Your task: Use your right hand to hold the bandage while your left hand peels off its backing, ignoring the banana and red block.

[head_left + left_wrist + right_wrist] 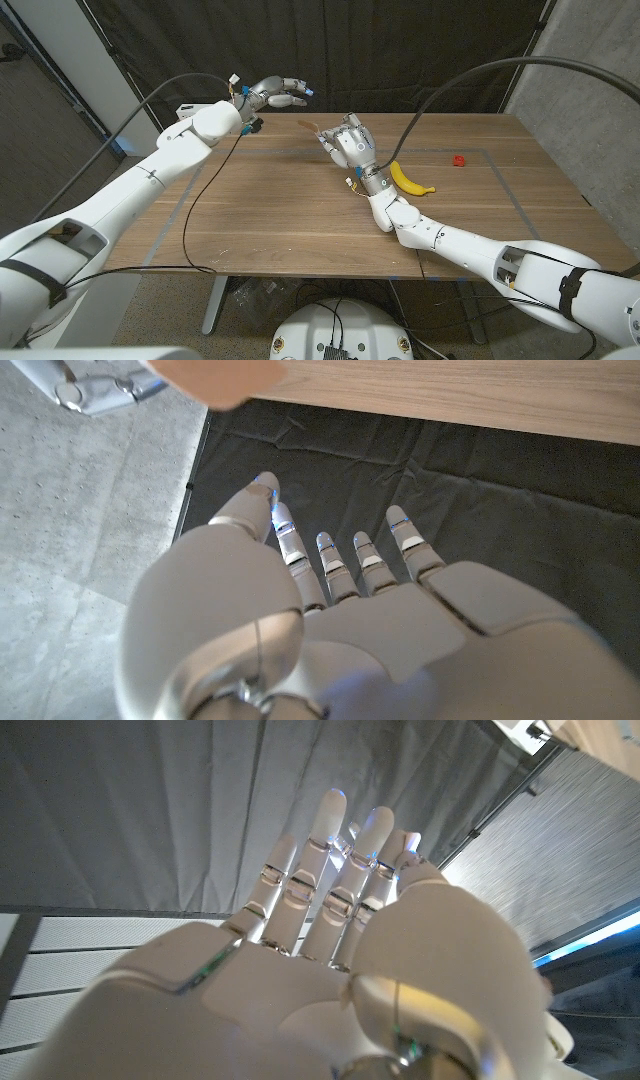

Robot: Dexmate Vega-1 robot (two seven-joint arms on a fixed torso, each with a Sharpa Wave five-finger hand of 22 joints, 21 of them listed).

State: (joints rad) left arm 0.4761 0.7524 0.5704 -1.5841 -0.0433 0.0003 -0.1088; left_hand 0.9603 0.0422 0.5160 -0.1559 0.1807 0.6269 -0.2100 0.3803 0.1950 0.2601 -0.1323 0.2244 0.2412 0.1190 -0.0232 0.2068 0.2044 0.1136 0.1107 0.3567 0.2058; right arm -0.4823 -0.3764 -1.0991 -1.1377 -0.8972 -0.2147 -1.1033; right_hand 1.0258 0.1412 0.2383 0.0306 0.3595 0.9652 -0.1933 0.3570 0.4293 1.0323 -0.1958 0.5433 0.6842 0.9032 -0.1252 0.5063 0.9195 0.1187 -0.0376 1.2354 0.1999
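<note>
My right hand (345,142) is raised over the middle of the table (280,215), palm upright. A tan bandage (309,126) sticks out from its fingertips toward my left hand, pinched there. The same bandage (215,375) appears as a blurred tan shape in the left wrist view, beside the right hand's fingertips (90,390). My left hand (277,93) hovers above the table's far edge, a short way from the bandage, fingers (330,555) stretched out and apart with nothing in them. The right wrist view shows my right hand (330,950) from behind, fingers up and the thumb close against them.
A yellow banana (410,180) lies on the table just right of my right wrist. A small red block (459,159) sits farther right, near a taped line. Black curtains hang behind the table. A cable droops from my left arm over the table's left part.
</note>
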